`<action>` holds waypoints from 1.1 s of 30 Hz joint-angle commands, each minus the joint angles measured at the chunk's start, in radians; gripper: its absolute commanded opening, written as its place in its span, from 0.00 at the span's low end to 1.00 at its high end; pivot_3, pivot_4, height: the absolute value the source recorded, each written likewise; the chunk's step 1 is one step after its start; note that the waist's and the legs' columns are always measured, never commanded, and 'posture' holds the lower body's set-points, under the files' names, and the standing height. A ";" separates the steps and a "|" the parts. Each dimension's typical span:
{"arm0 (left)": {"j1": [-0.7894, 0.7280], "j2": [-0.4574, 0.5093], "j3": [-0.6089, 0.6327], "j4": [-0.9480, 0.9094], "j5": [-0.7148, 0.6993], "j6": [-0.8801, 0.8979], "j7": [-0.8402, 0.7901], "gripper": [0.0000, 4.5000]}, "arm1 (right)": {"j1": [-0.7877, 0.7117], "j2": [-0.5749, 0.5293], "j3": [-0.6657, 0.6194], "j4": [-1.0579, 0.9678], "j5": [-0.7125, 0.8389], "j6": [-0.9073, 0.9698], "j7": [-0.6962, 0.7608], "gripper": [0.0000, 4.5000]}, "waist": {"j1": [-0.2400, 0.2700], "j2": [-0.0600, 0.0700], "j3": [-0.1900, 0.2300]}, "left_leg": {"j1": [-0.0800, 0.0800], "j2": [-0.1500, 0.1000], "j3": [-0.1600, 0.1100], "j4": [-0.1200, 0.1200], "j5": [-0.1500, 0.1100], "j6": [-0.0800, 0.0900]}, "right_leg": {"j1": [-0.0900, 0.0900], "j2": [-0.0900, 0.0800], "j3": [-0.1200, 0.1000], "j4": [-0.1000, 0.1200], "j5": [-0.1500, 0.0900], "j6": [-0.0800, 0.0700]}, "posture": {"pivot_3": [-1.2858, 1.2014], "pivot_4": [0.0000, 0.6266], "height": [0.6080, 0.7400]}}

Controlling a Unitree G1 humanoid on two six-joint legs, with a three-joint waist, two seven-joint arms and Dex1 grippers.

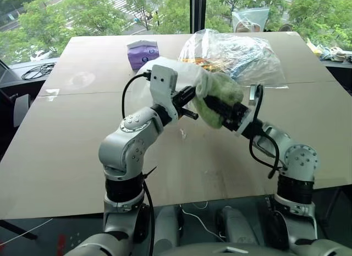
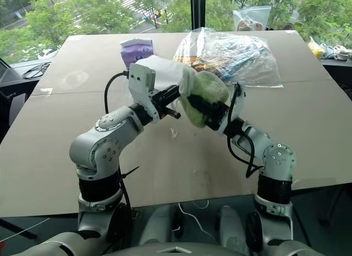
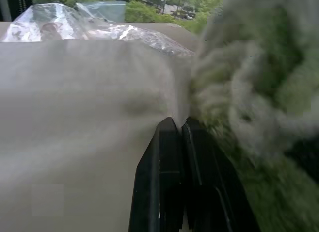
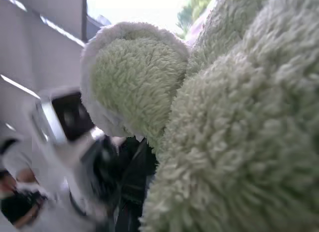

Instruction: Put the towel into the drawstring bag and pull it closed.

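Both grippers meet above the middle of the table (image 1: 66, 146). My left gripper (image 1: 193, 92) is shut on the edge of the white drawstring bag (image 1: 184, 69), which hangs raised off the table behind its fingers. In the left wrist view the black fingers (image 3: 169, 157) are pressed together, with the bag's cloth (image 3: 75, 117) on one side and the towel (image 3: 259, 92) on the other. My right gripper (image 1: 217, 106) is shut on the pale green fluffy towel (image 1: 223, 93), bunched around its fingers and pressed against the bag's edge. The towel (image 4: 224, 142) hides the right fingertips.
A clear plastic bag of colourful items (image 1: 236, 52) lies just behind the grippers. A purple tissue pack (image 1: 143, 53) sits at the back left. Another clear bag (image 1: 250, 19) stands at the far edge. A small white scrap (image 1: 182, 134) lies on the table below the grippers.
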 commanded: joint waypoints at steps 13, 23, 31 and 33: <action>-0.049 -0.023 0.025 -0.023 -0.148 -0.015 -0.032 0.00 | 0.118 -0.276 0.307 -0.093 -0.187 0.091 0.265 0.02 | 0.000 0.000 0.000 | -0.001 0.000 0.001 0.000 0.000 0.000 | -0.001 0.000 0.001 -0.001 0.000 0.000 | 0.52 0.24 1.00; 0.049 0.029 0.023 -0.106 -0.309 0.079 -0.034 0.00 | 0.040 -0.015 0.018 0.040 0.074 -0.099 0.029 0.02 | 0.005 0.000 0.000 | -0.001 0.000 0.000 0.000 0.000 0.000 | -0.001 0.000 0.000 -0.001 0.000 0.000 | 0.52 0.24 1.00; 0.008 0.089 0.053 -0.062 -0.294 0.025 -0.013 0.00 | 0.065 -0.060 0.015 0.027 0.164 -0.063 0.060 0.02 | 0.000 0.000 0.000 | -0.001 0.000 0.000 0.000 0.000 0.000 | -0.001 0.000 0.001 -0.001 0.000 0.000 | 0.52 0.24 1.00; 0.001 0.105 0.059 -0.051 -0.286 0.003 -0.007 0.00 | 0.077 -0.073 0.014 0.020 0.176 -0.065 0.063 0.02 | 0.000 0.000 0.000 | -0.001 0.000 0.000 0.000 0.000 0.000 | -0.001 0.000 0.001 -0.001 0.000 0.000 | 0.52 0.24 1.00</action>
